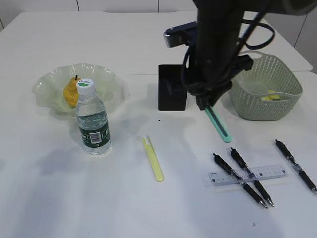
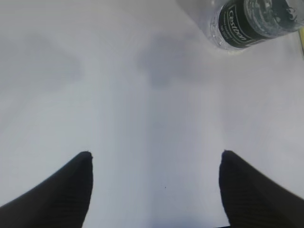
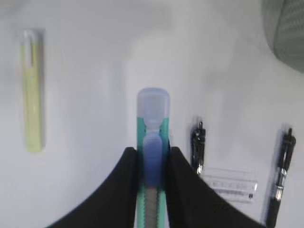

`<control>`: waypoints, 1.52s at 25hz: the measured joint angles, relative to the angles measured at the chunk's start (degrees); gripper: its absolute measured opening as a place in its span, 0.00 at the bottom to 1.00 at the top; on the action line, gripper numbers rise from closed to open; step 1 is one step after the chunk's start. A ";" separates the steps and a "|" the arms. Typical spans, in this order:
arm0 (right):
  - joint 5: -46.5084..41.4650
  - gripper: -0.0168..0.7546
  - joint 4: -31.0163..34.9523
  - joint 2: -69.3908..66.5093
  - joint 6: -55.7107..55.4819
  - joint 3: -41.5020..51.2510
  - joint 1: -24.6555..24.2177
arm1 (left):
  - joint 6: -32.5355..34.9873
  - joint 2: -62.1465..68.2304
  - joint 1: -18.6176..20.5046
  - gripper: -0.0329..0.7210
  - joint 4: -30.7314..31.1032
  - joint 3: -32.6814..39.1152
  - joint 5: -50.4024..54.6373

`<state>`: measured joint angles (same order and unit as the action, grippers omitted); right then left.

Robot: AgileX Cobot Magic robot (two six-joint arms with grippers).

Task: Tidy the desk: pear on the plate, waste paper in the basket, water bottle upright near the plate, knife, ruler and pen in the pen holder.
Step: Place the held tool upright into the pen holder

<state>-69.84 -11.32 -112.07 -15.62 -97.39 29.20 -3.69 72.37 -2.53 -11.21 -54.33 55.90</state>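
My right gripper [image 1: 207, 103] is shut on a teal knife [image 1: 218, 124] and holds it slanted above the desk, just right of the black pen holder [image 1: 171, 89]. The right wrist view shows the knife [image 3: 153, 123] clamped between the fingers of that gripper [image 3: 153, 151]. The pear [image 1: 71, 92] lies in the ruffled plate [image 1: 49, 84]. The water bottle [image 1: 92, 121] stands upright in front of the plate. My left gripper [image 2: 156, 154] hangs open over bare desk, with the bottle [image 2: 251, 21] beyond it to the right. The clear ruler [image 1: 247, 174] lies across two pens [image 1: 239, 179].
A yellow knife [image 1: 153, 158] lies mid-desk, also in the right wrist view [image 3: 32, 90]. A third pen [image 1: 295, 165] lies at the far right. The green basket [image 1: 277, 106] stands at the back right with a yellow scrap [image 1: 270, 97] inside.
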 joint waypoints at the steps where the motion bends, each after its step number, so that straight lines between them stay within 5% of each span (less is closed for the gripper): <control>1: 0.73 0.17 0.00 2.06 0.00 2.94 -0.45 | 0.00 0.00 0.00 0.83 0.00 0.00 0.00; 10: 13.28 0.17 -0.84 15.19 0.00 19.12 -2.53 | 0.00 0.00 0.00 0.83 0.00 0.00 0.09; 18: 30.85 0.17 -4.26 15.50 -0.35 19.44 -2.53 | 0.00 0.00 0.00 0.83 0.00 0.00 0.09; 24: 44.09 0.17 -13.81 14.01 -6.03 19.17 -2.53 | 0.00 0.00 0.00 0.83 0.00 0.00 0.09; 31: 48.58 0.17 -22.42 7.19 -11.20 14.27 -2.78 | 0.00 0.00 0.00 0.83 0.00 0.00 0.09; 38: 55.24 0.17 -23.28 0.87 -17.93 8.74 -6.87 | 0.00 0.00 0.00 0.83 0.00 0.00 0.09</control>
<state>-14.59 -34.60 -111.19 -33.55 -88.65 22.33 -3.69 72.37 -2.53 -11.21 -54.33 55.98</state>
